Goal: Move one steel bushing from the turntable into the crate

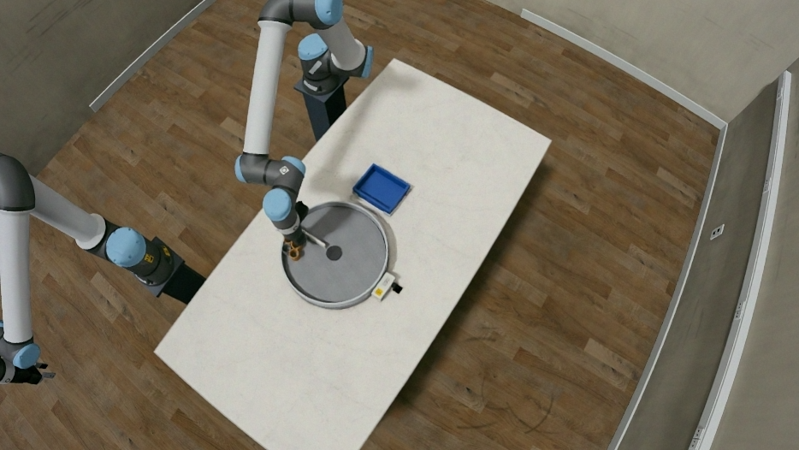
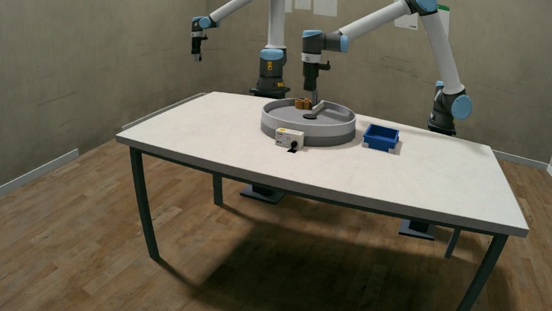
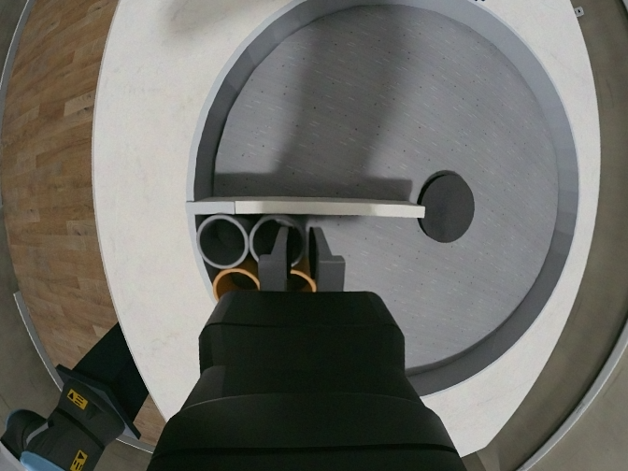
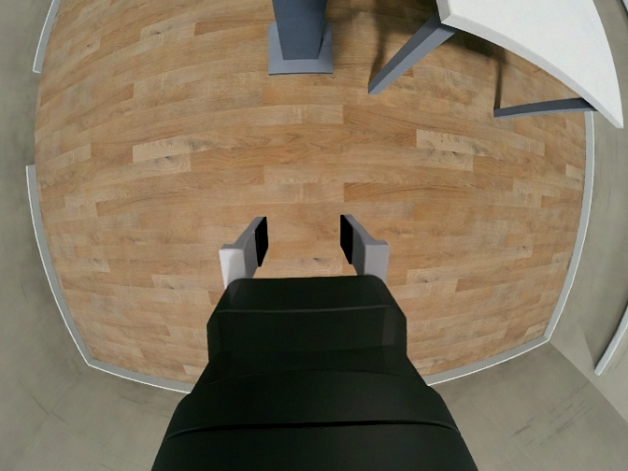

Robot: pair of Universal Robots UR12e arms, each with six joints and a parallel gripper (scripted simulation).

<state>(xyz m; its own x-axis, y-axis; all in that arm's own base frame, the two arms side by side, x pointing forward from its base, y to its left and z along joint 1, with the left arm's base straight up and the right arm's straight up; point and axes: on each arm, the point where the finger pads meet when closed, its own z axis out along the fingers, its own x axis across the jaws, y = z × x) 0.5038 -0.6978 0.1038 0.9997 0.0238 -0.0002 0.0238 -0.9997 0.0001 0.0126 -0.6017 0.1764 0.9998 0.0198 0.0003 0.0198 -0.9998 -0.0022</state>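
Two grey steel bushings (image 3: 200, 242) (image 3: 274, 217) stand upright on the turntable (image 1: 335, 301) (image 2: 328, 133) (image 3: 569, 177), against the divider. Orange bushings (image 2: 299, 103) (image 3: 235, 271) stand beside them. My left gripper (image 3: 300, 242) (image 2: 314, 99) points down with its fingers a little apart. In the left wrist view one finger overlaps the opening of the steel bushing nearer the turntable's middle, the other is just outside its wall; exact depth is hard to tell. The blue crate (image 1: 369, 201) (image 2: 379, 143) sits level in its corner guides. My right gripper (image 4: 304, 230) (image 2: 198, 58) is wide open and empty, away from the table.
The pale divider (image 1: 314, 237) (image 2: 318, 107) (image 3: 329, 206) runs from the turntable's wall to its dark hub (image 3: 446, 206) (image 1: 334, 252). The turntable has a raised wall. A white box (image 1: 383, 286) (image 2: 289, 138) stands at its outer side. The crate stands close beside the turntable.
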